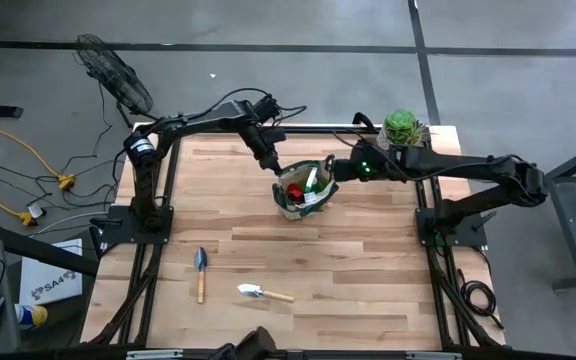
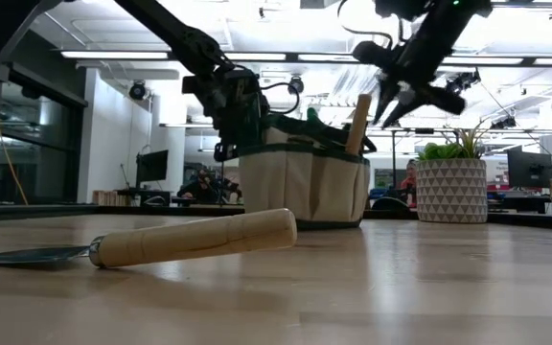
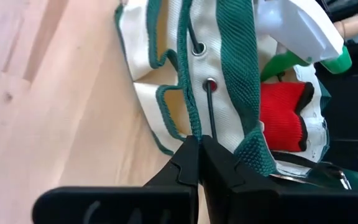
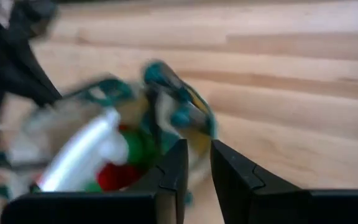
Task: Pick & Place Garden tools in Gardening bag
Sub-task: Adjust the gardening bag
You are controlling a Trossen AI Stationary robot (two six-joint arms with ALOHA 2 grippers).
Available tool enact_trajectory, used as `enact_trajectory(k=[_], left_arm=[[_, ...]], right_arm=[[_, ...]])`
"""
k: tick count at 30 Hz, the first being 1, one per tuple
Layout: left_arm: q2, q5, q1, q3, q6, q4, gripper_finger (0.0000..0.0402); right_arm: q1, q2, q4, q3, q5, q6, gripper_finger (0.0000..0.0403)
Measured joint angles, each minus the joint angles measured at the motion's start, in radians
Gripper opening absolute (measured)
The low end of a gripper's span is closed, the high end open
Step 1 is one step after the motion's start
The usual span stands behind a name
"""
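Closest to the low camera, a wooden-handled trowel (image 2: 161, 240) is left lying flat on the tabletop (image 1: 368, 270), well in front of the gardening bag (image 1: 303, 190), so it's presumably one of the tools not packed yet. A second trowel (image 1: 264, 292) with a dark grey blade is lying just beside it, a bit farther from the bag. That makes two trowels out on the tabletop, both well apart from the bag.

The bag is parked toward the back of the tabletop, and a few things are already stuffed in: one spray bottle (image 3: 303, 31) with a white head, one red item (image 3: 281, 112), and one wooden handle (image 2: 358, 123) sticking up above the rim.

The left tool (image 3: 199, 163) is clenched tight on the bag's green-trimmed edge, most likely to keep the soft bag steady and its mouth open. The right tool (image 4: 194, 165) is hung over the bag's other side, its fingers parted a little with nothing seen between them, so it looks released.

One succulent (image 1: 402, 126) in a pale pot is parked behind the bag.
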Motion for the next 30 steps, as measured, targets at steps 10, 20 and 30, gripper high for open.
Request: enact_trajectory(k=[10,20,30], left_arm=[[0.000,0.008,0.048,0.000,0.002,0.002,0.0000],[0.000,0.007,0.052,0.000,0.017,0.001,0.0000],[0.000,0.003,0.052,0.000,0.019,0.001,0.0000]], right_arm=[[0.123,-0.015,-0.177,0.000,0.005,0.023,0.0010],[0.181,-0.061,-0.114,-0.001,0.095,0.062,0.0003],[0.233,-0.186,-0.260,-0.001,0.088,0.151,0.0003]])
